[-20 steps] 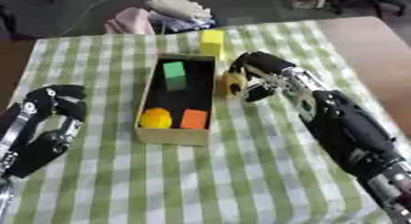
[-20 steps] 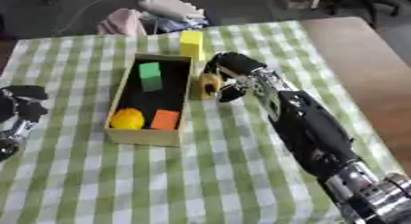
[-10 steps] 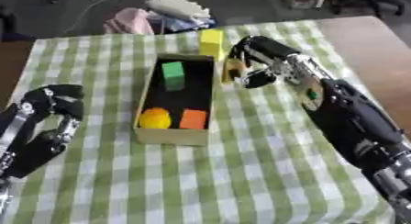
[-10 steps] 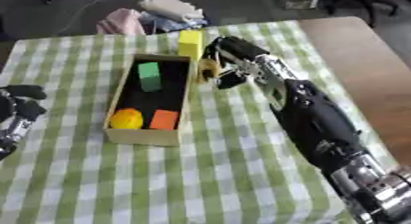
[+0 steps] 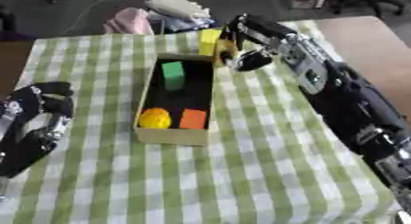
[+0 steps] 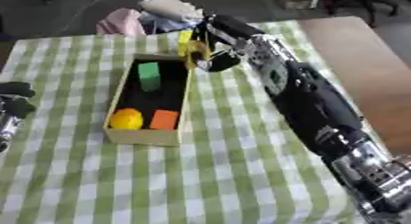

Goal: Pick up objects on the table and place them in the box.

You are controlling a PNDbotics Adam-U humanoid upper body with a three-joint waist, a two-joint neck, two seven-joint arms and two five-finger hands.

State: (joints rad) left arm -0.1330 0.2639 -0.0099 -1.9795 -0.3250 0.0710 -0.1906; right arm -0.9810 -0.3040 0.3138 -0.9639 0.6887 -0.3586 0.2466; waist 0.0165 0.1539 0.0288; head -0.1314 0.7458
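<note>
- Tablecloth (image 5: 265, 172) — green and white checks.
- Box (image 5: 173, 135) — tan walls, black inside.
- In it: green block (image 5: 173, 75), yellow ball (image 5: 155, 118), orange cube (image 5: 192, 119).
- Yellow block (image 5: 209, 41) beyond.
- Right hand (image 5: 249, 44) — black.

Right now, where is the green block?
The green block stands inside the box, toward its far end, left of the right hand. The yellow ball and orange block sit nearer.

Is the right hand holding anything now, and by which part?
It cannot be told: the right hand is beside the yellow block at the box's far end.
</note>
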